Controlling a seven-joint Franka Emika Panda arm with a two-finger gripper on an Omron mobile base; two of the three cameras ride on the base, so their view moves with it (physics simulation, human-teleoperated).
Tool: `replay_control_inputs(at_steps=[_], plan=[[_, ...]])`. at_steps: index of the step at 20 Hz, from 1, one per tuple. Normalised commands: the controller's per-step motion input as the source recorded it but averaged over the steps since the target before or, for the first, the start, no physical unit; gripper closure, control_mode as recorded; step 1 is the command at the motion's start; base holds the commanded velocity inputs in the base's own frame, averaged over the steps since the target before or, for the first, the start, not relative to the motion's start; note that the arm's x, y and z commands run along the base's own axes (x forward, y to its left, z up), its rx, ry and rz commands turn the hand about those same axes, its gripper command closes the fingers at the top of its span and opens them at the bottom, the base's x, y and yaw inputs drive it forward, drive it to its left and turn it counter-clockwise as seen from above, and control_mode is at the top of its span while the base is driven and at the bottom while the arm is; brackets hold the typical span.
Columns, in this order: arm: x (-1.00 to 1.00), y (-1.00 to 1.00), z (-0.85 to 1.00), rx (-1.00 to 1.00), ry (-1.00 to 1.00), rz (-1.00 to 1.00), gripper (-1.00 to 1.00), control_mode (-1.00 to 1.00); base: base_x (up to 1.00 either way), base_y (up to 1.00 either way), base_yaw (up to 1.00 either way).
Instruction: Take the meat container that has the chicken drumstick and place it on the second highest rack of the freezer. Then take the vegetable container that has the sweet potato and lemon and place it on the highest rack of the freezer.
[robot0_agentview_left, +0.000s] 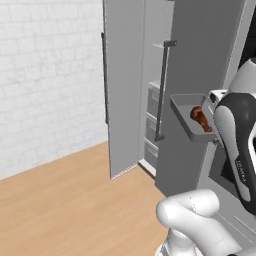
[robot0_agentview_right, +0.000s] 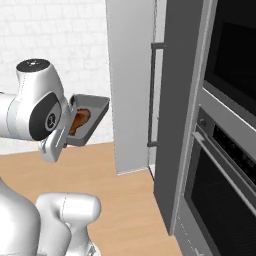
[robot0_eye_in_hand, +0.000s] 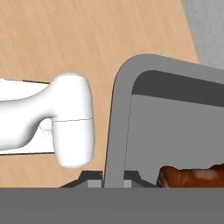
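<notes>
Clamped by your gripper (robot0_eye_in_hand: 113, 178) on its thin rim, rigid grey tray (robot0_eye_in_hand: 175, 122) carries loose glossy drumstick (robot0_agentview_left: 200, 118); keep level

A kitchen is indicated by a tall grey freezer (robot0_agentview_left: 190, 75), a built-in wall oven (robot0_agentview_right: 225, 200), white brick wall (robot0_agentview_left: 45, 75) and wood floor (robot0_agentview_left: 75, 200).

We see a white brick wall (robot0_agentview_left: 45, 75) rising behind a light wooden floor (robot0_agentview_left: 75, 205). On the right stands a built-in oven stack: an upper oven (robot0_agentview_right: 235, 50) with dark glass, and below it a lower oven (robot0_agentview_right: 225, 195) with a bar handle.
</notes>
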Motion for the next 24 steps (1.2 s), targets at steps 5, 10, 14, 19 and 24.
replay_control_inputs(at_steps=[5,10,14,19,24], plan=[[0.0,0.0,0.0,0.0,0.0,0.0,1.0,1.0,0.76,0.04,-0.1],[0.0,0.0,0.0,0.0,0.0,0.0,1.0,1.0,0.71,0.02,-0.2],[0.0,0.0,0.0,0.0,0.0,0.0,1.0,1.0,0.83,0.06,-0.18],[0.0,0.0,0.0,0.0,0.0,0.0,1.0,1.0,0.78,0.05,-0.22],[0.0,0.0,0.0,0.0,0.0,0.0,1.0,1.0,0.78,0.08,-0.34]])
